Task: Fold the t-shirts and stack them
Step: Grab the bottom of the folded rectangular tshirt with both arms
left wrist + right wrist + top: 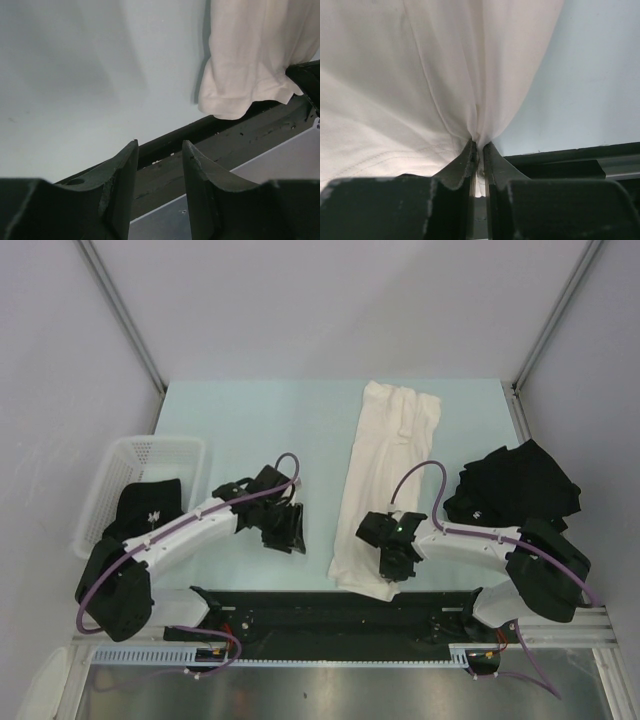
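A cream-white t-shirt (385, 475) lies folded into a long strip down the middle of the table, its hem near the front edge. My right gripper (392, 568) is shut on that hem; in the right wrist view the cream cloth (420, 90) is pinched between the fingertips (478, 146). My left gripper (287, 530) hovers open left of the strip, with nothing between its fingers (125, 170); the shirt's hem corner (240, 95) shows at its upper right. A heap of black t-shirts (515, 485) lies at the right. Another black t-shirt (145, 505) lies inside the basket.
A white mesh basket (135, 465) stands at the left edge of the table. A black rail (340, 605) runs along the near edge between the arm bases. Grey walls and metal posts (125, 315) close the workspace at the back and sides.
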`<state>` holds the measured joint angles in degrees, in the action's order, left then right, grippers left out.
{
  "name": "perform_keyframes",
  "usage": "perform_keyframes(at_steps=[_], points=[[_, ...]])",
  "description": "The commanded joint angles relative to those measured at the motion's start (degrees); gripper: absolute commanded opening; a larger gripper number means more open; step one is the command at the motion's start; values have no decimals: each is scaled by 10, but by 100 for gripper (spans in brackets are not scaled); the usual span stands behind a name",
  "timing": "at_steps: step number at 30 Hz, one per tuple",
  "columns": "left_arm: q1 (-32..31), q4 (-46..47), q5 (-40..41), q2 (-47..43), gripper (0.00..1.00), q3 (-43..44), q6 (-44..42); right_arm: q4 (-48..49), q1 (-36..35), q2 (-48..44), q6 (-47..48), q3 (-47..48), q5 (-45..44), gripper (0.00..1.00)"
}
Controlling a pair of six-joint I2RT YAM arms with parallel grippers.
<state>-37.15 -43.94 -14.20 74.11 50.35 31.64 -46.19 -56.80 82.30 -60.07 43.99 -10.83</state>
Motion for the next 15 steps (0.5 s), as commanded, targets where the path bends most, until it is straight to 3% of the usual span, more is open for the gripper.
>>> perform_keyframes(at_steps=[1, 15], points=[[-28, 77, -39, -9, 46, -38, 45, -14, 10, 4, 13, -12, 2, 2], [-109, 264, -71, 85, 46, -97, 72, 14, 40, 20, 43, -11, 29, 1]])
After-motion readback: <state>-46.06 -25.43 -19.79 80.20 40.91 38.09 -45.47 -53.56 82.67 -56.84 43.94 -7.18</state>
